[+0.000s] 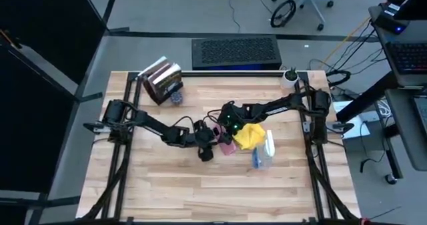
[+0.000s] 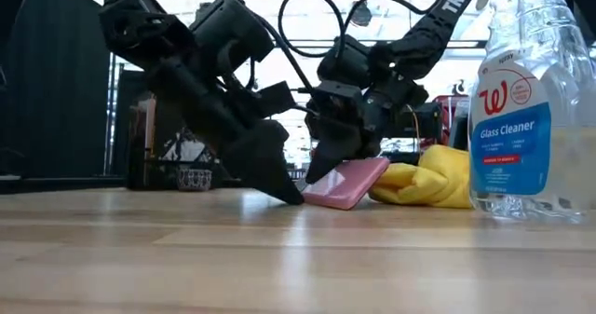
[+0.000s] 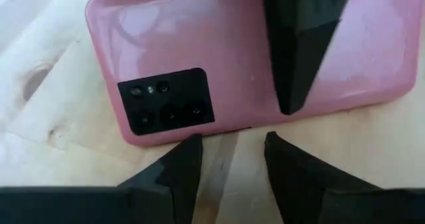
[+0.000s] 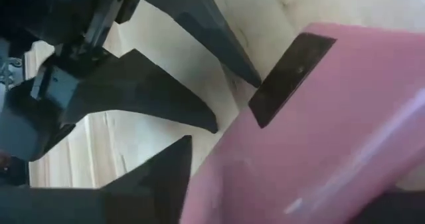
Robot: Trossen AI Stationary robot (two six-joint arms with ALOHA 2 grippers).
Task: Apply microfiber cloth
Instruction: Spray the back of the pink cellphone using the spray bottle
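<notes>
the small bright yellow soft microfiber cloth (image 1: 248, 137) lies crumpled on the wooden bench (image 1: 160, 178), touching the tilted pink glossy smartphone (image 2: 345, 183). it is judged light, limp and easily bunched, best pinched at a raised fold. the left tool (image 3: 229, 159) is spread by the phone's edge; the right tool (image 2: 321, 170) is seen pinching the phone.

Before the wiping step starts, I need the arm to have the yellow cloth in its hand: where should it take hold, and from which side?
Probably from above, pinching a raised fold of the microfiber cloth. It lies bunched on the table, so its humps give the fingers something to close on. Favour the middle: the pink phone leans on one side and the glass cleaner bottle stands close on the other.
</notes>
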